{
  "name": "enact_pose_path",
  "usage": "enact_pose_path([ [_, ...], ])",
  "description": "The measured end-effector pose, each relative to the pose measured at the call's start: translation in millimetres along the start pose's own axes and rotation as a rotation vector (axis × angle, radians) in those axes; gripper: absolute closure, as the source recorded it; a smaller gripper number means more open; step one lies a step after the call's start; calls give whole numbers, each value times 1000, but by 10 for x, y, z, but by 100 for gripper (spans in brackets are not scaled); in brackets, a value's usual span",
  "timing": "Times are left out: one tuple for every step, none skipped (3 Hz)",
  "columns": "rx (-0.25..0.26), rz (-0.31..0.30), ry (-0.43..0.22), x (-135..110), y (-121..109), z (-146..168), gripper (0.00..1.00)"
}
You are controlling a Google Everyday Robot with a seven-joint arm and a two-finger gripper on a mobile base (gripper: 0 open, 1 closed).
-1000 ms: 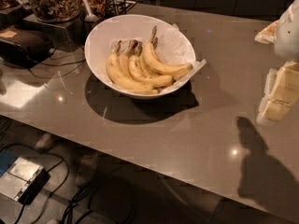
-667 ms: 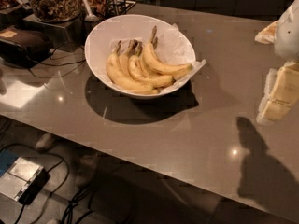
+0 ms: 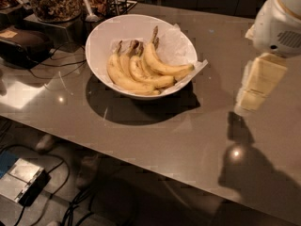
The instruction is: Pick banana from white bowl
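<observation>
The white bowl [image 3: 101, 36] stands on the grey table, left of the middle. It is lined with white paper and holds several yellow bananas. The banana [image 3: 162, 66] lies on the right of the bunch, strongly curved, with its thin brown stem pointing to the back and its darker tip at the bowl's right rim. My gripper [image 3: 257, 84], cream coloured, hangs under the white arm [image 3: 282, 22] at the right. It is above the table, well to the right of the bowl, and holds nothing that I can see.
A glass jar of nuts [image 3: 54, 1] and a metal spoon [image 3: 89, 8] stand behind the bowl at the back left. A black device [image 3: 23, 44] with cables lies at the left. Below the table's front edge are a grey box [image 3: 21, 185] and cables.
My gripper has moved a little to the left, toward the bowl. The bowl and bananas have not moved.
</observation>
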State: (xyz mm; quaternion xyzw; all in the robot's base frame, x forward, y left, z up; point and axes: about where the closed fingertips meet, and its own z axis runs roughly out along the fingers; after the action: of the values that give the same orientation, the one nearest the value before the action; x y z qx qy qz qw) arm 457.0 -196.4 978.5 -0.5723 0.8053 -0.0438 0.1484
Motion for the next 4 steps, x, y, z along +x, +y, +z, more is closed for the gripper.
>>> enact_pose_path([
  [-28, 57, 65, -278, -110, 132, 0],
  [-18, 63, 56, -341, -120, 123, 0],
  [-2, 73, 32, -413, -139, 147, 0],
  [32, 107, 28, -934, -261, 405, 0],
])
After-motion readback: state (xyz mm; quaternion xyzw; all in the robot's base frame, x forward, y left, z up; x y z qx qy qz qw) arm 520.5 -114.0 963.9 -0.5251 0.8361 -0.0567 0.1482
